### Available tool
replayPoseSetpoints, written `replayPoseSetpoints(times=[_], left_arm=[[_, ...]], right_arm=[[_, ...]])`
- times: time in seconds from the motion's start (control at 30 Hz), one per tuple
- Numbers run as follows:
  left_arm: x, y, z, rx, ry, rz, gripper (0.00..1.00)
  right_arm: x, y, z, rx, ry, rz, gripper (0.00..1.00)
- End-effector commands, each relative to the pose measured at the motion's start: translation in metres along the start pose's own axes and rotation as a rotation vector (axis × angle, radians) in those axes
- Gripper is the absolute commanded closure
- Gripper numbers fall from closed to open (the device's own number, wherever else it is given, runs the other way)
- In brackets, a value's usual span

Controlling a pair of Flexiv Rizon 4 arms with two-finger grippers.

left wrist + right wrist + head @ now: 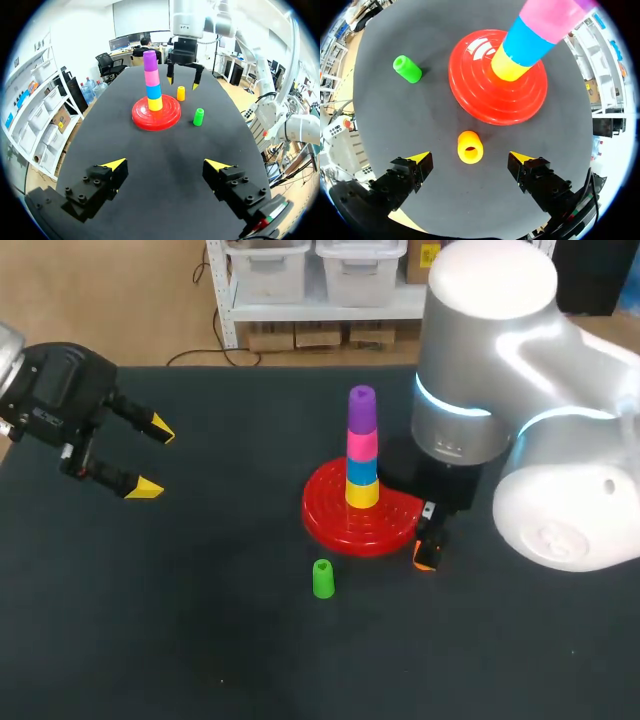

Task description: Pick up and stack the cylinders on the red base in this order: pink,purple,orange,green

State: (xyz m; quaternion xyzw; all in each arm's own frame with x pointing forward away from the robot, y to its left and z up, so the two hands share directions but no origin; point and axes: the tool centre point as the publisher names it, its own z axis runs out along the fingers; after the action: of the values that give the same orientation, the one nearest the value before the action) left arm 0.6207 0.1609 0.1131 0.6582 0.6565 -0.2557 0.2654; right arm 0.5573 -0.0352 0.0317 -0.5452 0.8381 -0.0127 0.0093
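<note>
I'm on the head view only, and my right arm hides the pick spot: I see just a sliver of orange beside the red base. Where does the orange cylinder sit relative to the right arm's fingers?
Observer: In the right wrist view the orange cylinder stands upright, hollow end up. It is under the right gripper, in line with the gap between the open fingers, and neither finger touches it.
Operator: Are the fingers down around its sides yet?
Observer: Not by the look of it. In the left wrist view the yellow fingertips seem to end at about the level of its top.
</note>
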Motion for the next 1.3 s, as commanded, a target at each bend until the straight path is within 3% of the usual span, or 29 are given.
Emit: replayPoseSetpoints(times=[0.03,1.17,1.2,1.23,1.3], left_arm=[[0.001,0.0,0.0,-0.001,-0.001,0.001,0.0],[0.001,0.0,0.0,-0.001,-0.001,0.001,0.0],[0.001,0.0,0.0,-0.001,-0.001,0.001,0.0],[0.001,0.0,0.0,-0.001,-0.001,0.001,0.0],[0.001,0.0,0.0,-0.001,-0.001,0.001,0.0]], right_arm=[[-0.006,-0.002,0.005,-0.015,0.01,-0.007,0.0],[-0.01,0.006,0.017,-0.062,0.024,-0.027,0.0],[-0.01,0.006,0.017,-0.067,0.024,-0.024,0.25],[-0.01,0.006,0.017,-0.068,0.026,-0.024,1.0],[-0.009,0.007,0.018,-0.073,0.031,-0.026,1.0]])
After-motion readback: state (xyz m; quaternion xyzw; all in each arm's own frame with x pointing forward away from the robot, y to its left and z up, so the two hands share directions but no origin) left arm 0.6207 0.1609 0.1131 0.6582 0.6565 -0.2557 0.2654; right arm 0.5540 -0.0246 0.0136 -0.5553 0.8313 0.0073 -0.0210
